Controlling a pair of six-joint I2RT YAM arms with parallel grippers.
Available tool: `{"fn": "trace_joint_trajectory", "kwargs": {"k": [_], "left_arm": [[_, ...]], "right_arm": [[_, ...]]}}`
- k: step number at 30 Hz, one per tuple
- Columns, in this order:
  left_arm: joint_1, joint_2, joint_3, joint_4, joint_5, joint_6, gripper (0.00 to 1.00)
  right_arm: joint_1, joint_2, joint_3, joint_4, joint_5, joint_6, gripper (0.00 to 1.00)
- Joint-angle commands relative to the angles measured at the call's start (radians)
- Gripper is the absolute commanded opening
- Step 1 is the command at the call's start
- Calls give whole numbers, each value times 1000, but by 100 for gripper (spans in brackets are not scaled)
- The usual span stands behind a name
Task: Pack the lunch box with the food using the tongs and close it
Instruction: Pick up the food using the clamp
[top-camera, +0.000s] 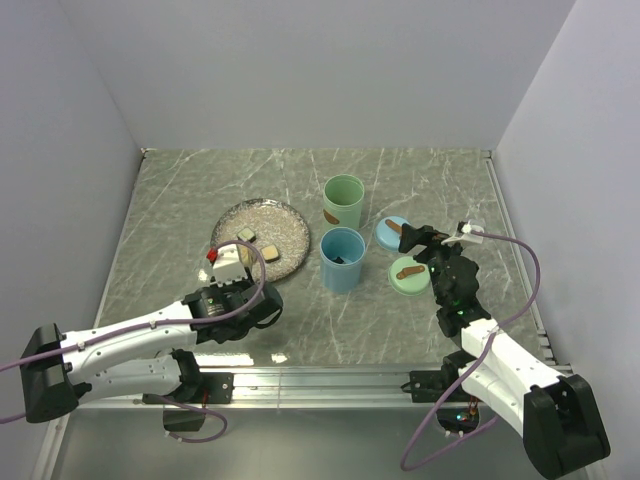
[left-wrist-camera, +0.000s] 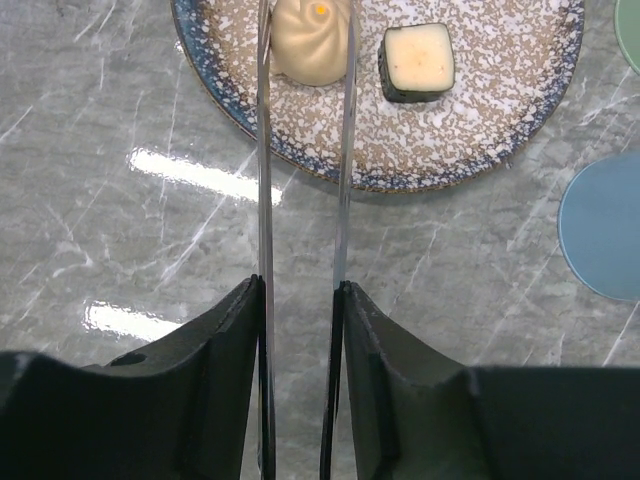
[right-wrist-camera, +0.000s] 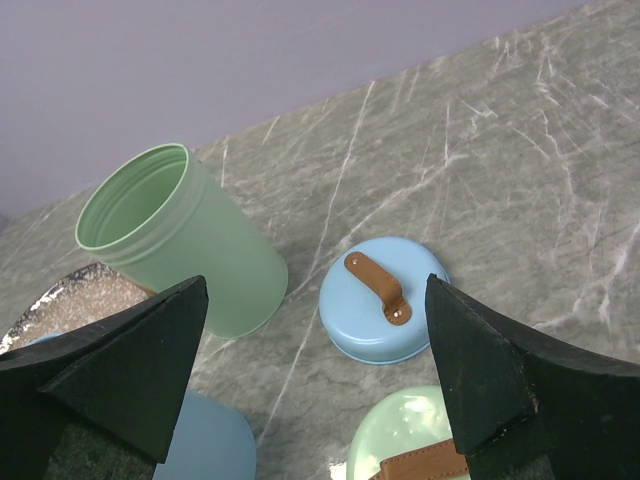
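While left tool (left-wrist-camera: 300, 290) pinches tongs (left-wrist-camera: 264, 180) astride beige ball (left-wrist-camera: 310, 40), right tool (right-wrist-camera: 315, 290) spread wide, gripping nothing.

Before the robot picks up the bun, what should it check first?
1. Tongs held in left jaws: ok.
2. Bun sits between the tong arms: ok.
3. Tongs squeezing the bun: cannot tell.
4. Blue cup and green cup open, lids off: ok.
5. Right jaws open, away from the plate: ok.
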Motion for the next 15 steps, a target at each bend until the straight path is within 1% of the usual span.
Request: {"fn": "trace_joint_trajectory", "kwargs": {"k": [1,4,7,8,11,15], "left_arm": [[-6,-21,-8,28,-10,5,40],[-6,-26,-8,31,-10,8,38],[-6,-24,-7,30,-18,11,33],[-6,-23,-2,24,-21,11,28],[-6,-27,16,24,-45,15,20],[-6,-36,54,24,-70,49,18]], "right_arm": [[6,-13,-4,5,-2,6,95],[8,-19,-4,3,-2,6,95],[6,-29,-9,0,2,5,96],[8,-32,-7,-1,4,5,95],[6,-35,-9,-3,7,3,95],[6,-32,-9,-1,8,3,95]]}}
